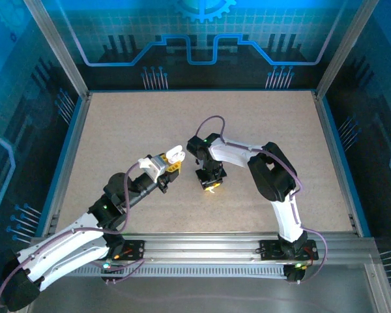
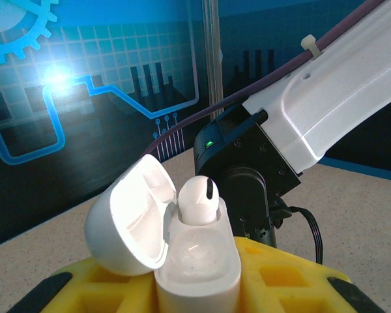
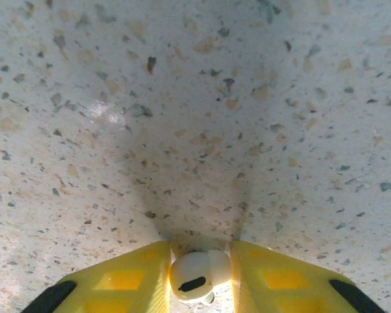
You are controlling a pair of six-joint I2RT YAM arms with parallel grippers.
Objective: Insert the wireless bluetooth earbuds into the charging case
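We see a pale beige surface [image 1: 117, 130], speckled with dark and tan flecks, bounded by metal rails [image 1: 202, 242]. One white earbud [image 3: 199, 277] sits down at it between yellow fingers [image 3: 127, 280]; contact we cannot confirm.

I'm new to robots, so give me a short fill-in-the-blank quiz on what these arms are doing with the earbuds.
The left gripper holds a white charging case whose lid is ___.
The case already has ___ earbud seated in it.
Another earbud sits between the right gripper's ___ fingers.
Missing words: open; one; yellow.
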